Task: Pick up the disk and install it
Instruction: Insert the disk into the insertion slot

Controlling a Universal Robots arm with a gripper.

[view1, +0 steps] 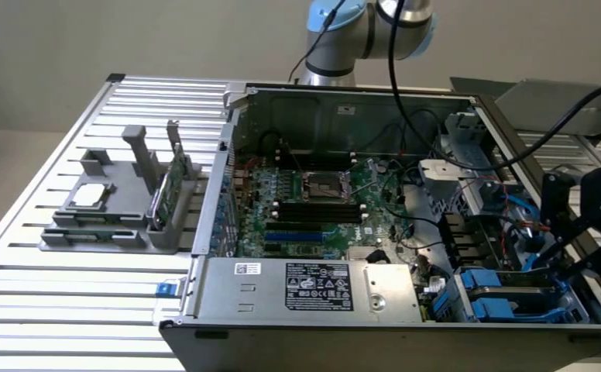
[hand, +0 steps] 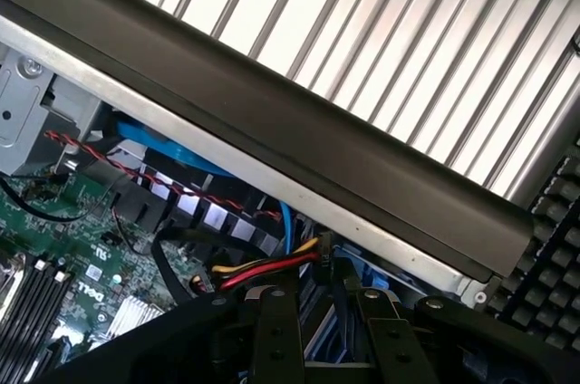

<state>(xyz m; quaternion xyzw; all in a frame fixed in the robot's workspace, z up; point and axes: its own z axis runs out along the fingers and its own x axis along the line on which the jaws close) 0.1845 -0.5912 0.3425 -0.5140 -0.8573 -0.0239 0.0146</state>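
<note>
- One black robot gripper (view1: 564,256) (hand: 319,301) hung over the drive-bay corner of the open dark-grey metal computer case (view1: 331,97), reaching down into it.
- Grip state: could not tell from either view whether it was open or clamped on anything.
- The flat silver-grey metal disk (view1: 516,293) with blue plastic side rails stood on edge in the bay just below the gripper. Contact between the two could not be made out.
- In the wrist view, a bundle of red, yellow and black wires (hand: 263,268) ran close in front of the gripper. The dark upper edge of the case wall (hand: 272,121) crossed beyond it.
- The green motherboard (view1: 311,201) (hand: 72,221) sat further into the case, away from the gripper.
- The silver box-shaped power supply (view1: 321,287) with a black-and-white label lay beside the bay, near the gripper.
- Several parts sat well apart from the gripper, beyond the far side of the case. A grey plastic fixture (view1: 104,225) stood on the slatted aluminium table (view1: 73,302).
- The fixture held a small square silver chip (view1: 91,195) lying flat and a thin green circuit card (view1: 166,194) standing on edge.
</note>
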